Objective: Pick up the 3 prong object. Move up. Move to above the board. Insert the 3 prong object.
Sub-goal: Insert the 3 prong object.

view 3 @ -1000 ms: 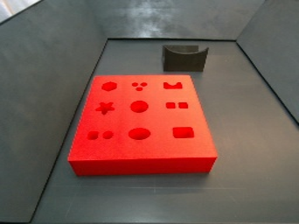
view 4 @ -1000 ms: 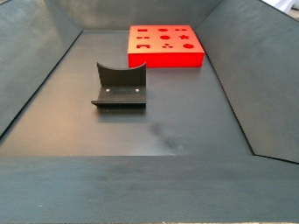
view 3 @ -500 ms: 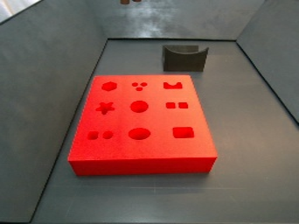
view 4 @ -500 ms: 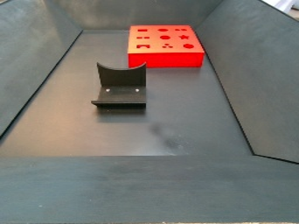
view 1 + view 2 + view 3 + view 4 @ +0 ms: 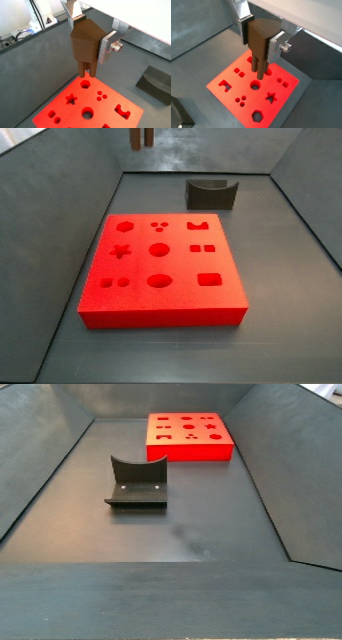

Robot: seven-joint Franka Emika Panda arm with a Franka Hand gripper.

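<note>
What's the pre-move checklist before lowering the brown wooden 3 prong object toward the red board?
1. Grip: gripper shut on the brown wooden 3 prong object, silver fingers on both sides: ok.
2. Prongs point down, all look intact: ok.
3. Above the flat red board: ok, high above in both wrist views.
4. Prongs lined up with the three-dot cut-out: cannot tell.
5. Board cut-outs free of pieces: ok.
6. Dark grey notched fixture stands apart from the board: ok.
</note>
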